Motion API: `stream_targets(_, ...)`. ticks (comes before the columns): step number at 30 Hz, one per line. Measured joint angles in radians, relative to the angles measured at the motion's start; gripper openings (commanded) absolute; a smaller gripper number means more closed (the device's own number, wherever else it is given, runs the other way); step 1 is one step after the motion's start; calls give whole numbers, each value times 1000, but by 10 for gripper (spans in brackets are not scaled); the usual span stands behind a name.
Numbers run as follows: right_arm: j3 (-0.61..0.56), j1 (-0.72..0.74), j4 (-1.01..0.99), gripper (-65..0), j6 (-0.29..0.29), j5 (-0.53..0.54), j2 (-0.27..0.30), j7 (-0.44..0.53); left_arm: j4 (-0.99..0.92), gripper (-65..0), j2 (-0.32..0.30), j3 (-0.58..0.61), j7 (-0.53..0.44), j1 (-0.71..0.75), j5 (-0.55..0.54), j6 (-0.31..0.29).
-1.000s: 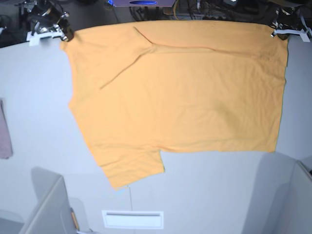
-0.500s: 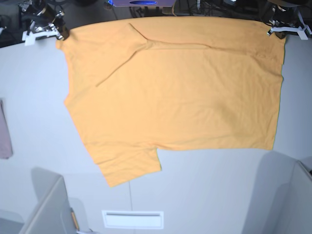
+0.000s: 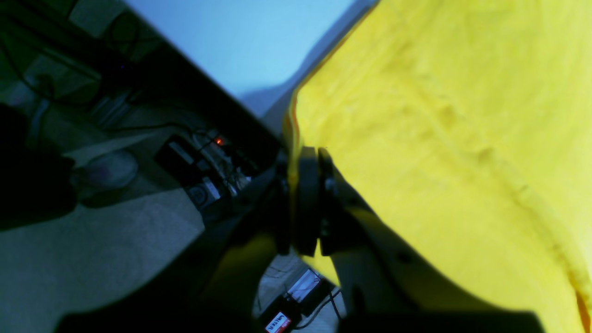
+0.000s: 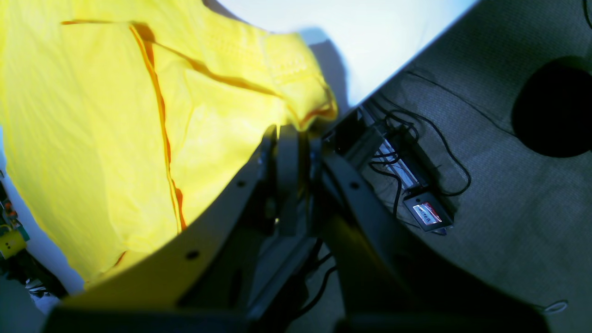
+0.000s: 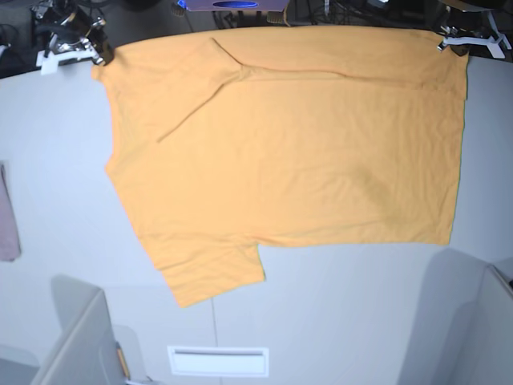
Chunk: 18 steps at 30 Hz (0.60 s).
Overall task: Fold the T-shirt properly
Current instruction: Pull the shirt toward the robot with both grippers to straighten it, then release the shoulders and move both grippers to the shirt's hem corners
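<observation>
The orange-yellow T-shirt (image 5: 288,152) lies spread flat across the white table (image 5: 337,321), one sleeve pointing toward the near left. At the far right corner my left gripper (image 5: 450,42) is shut on the shirt's edge; the left wrist view shows the cloth (image 3: 439,138) pinched between the dark fingers (image 3: 307,199). At the far left corner my right gripper (image 5: 103,56) is shut on the other corner. In the right wrist view the folded corner (image 4: 296,92) sits just above the closed gripper (image 4: 291,134).
A pinkish-mauve cloth (image 5: 7,216) lies at the table's left edge. A white slotted panel (image 5: 218,360) sits near the front edge. Grey arm covers (image 5: 76,345) rise at the near corners. Cables and boxes (image 4: 416,194) lie on the floor beyond the far edge.
Both grippers have pulled the shirt's far edge farther back toward the table's rear edge. The cloth has shifted with them and lies a little flatter.
</observation>
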Motion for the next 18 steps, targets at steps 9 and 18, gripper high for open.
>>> stream_targets(9, 13, -7, 48, -392, -2, -3, 0, -45, 5, -541, 2, -13, 2, 18, -2, 3)
stream_targets(18, 103, 56, 120, -386, -2, -6, 37, -60, 108, -123, 46, -137, 1, 18, -5, 3)
